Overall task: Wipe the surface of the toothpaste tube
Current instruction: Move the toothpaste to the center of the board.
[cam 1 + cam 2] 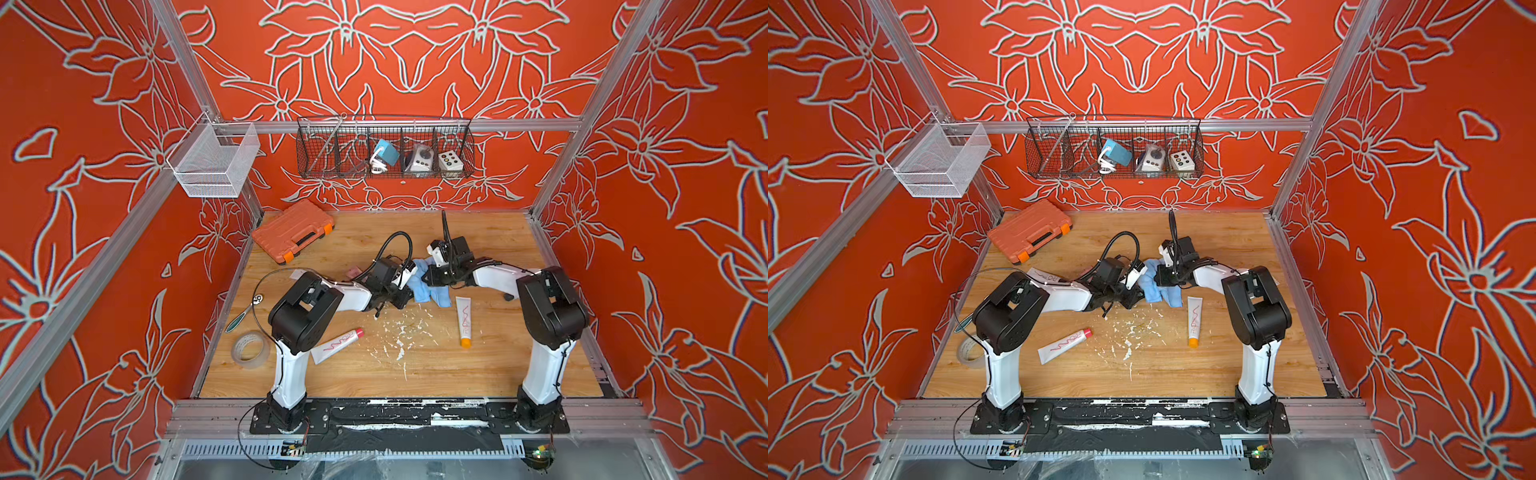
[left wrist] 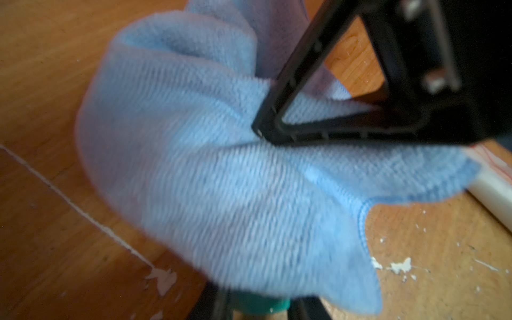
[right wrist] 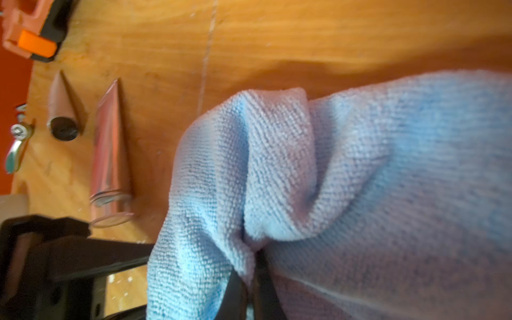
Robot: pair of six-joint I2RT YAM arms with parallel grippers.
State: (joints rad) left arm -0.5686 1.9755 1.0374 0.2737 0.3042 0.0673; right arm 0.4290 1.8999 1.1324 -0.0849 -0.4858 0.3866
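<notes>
A light blue cloth (image 1: 428, 289) (image 2: 221, 180) (image 3: 360, 180) hangs bunched between my two grippers above the middle of the wooden table. My right gripper (image 1: 430, 276) (image 3: 256, 257) is shut on a fold of it. My left gripper (image 1: 401, 297) (image 2: 256, 307) is shut on a toothpaste tube; only its teal cap end (image 2: 257, 306) shows between the dark fingers, and the cloth drapes over the rest. Two more tubes lie on the table: a red-capped one (image 1: 336, 345) by the left arm and an orange-capped one (image 1: 464, 320) just right of the cloth.
White paste specks (image 1: 399, 336) dot the table's middle. An orange tool case (image 1: 293, 230) lies at the back left, a tape roll (image 1: 249, 349) and a teal-handled tool (image 1: 241, 316) at the left edge. Two small tubes (image 3: 109, 155) lie behind the left arm.
</notes>
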